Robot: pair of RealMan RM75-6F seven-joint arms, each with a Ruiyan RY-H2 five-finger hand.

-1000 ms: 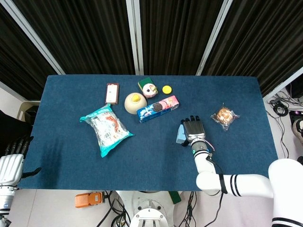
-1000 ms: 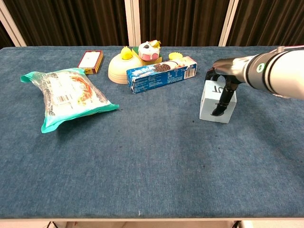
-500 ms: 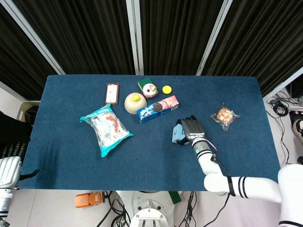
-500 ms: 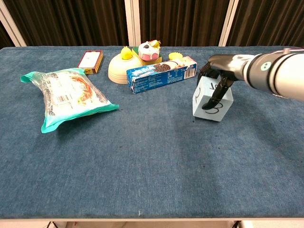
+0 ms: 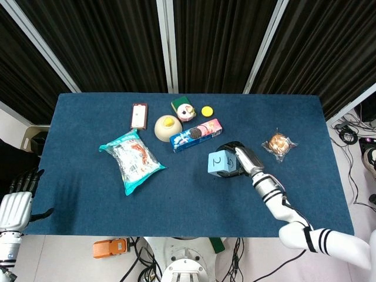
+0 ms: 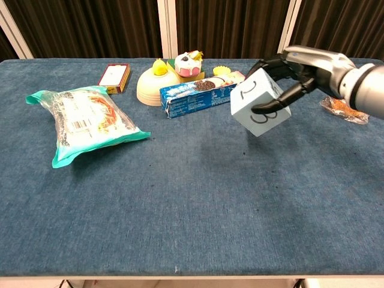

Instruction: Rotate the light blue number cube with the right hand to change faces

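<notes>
Head view inventory: I counted one light blue number cube (image 5: pixel 222 162), lifted off the table (image 5: pixel 88 200), tilted, gripped in my right hand (image 5: pixel 242 160); left hand (image 5: pixel 16 202) empty, fingers apart.

Bright even overhead light, soft shadows, sharp focus, no glare

Bare blue table (image 6: pixel 198 204) ahead; cookie box (image 6: pixel 203 93) and bowl (image 6: pixel 154 87) behind.

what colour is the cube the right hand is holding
Light blue cube with dark handwritten numbers, held by the right hand; clearest in the chest view.
</notes>
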